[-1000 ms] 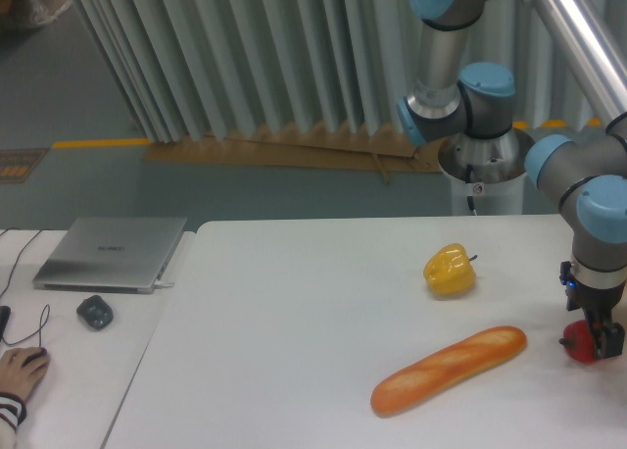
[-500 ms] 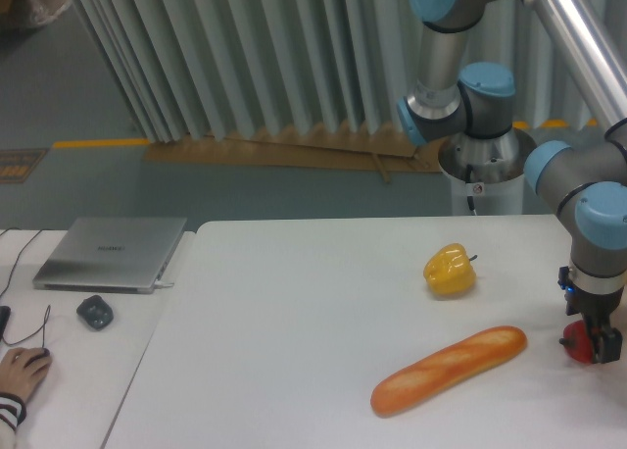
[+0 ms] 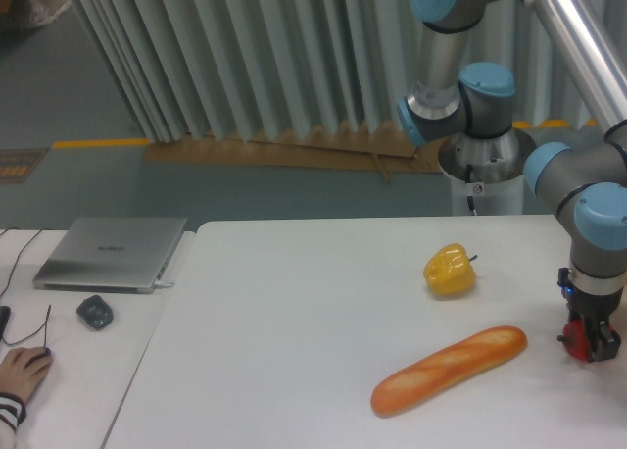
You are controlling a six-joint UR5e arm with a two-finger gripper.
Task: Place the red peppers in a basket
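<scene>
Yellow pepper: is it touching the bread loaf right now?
No. The yellow pepper sits apart from the bread loaf, with bare white table showing between them.

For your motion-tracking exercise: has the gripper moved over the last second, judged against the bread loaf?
Yes, slightly. The gripper, down around the red pepper, has edged downward, no nearer to the bread loaf; the loaf itself has not moved.

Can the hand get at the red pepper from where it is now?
Probably yes. The hand is already down around the red pepper near the table's right edge, fingers either side. The bread loaf and yellow pepper lie well off to the side, out of the way.
</scene>
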